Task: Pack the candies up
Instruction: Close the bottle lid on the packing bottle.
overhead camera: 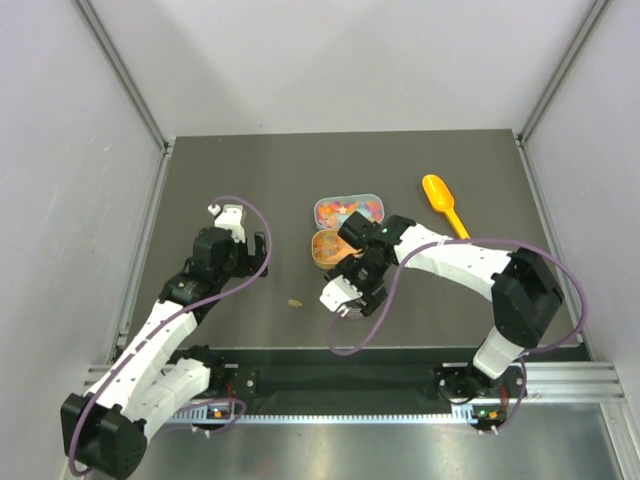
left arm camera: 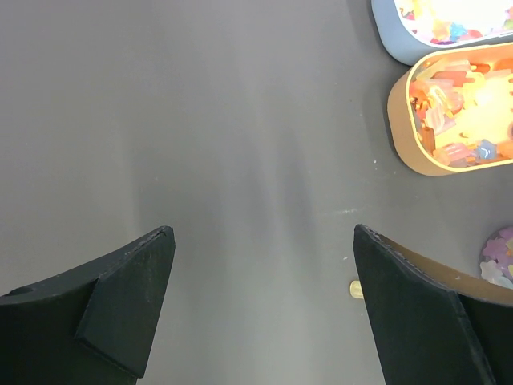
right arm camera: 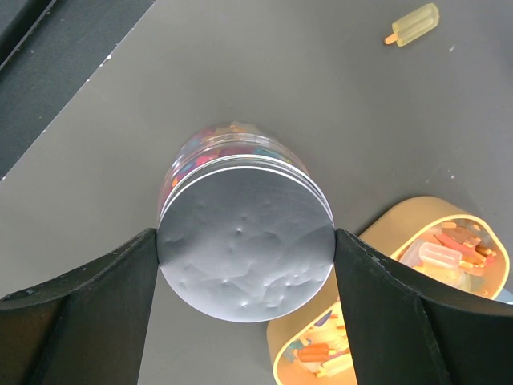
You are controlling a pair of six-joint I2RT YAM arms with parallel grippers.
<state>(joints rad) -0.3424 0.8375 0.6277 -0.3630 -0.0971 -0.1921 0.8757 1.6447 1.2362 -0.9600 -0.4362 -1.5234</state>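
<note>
My right gripper (right arm camera: pixel 244 233) is shut on a clear jar (right arm camera: pixel 240 249) with a silver lid, one finger on each side of the lid. Multicoloured candies (right arm camera: pixel 210 138) show through the jar's wall. In the top view this gripper (overhead camera: pixel 345 292) is just in front of an orange tray (overhead camera: pixel 313 250) of candies (overhead camera: pixel 328 246). Behind it a light-blue tray (overhead camera: pixel 316 210) holds more candies (overhead camera: pixel 347 209). My left gripper (overhead camera: pixel 232 222) is open and empty over bare table, left of the trays. In its wrist view the gripper (left arm camera: pixel 263 229) has the orange tray (left arm camera: pixel 401 128) at the upper right.
An orange plastic scoop (overhead camera: pixel 442 200) lies at the back right. One loose yellowish sweet (overhead camera: pixel 295 302) lies on the dark table between the arms; it also shows in the right wrist view (right arm camera: pixel 413 24) and by my left gripper's right finger (left arm camera: pixel 355 289).
</note>
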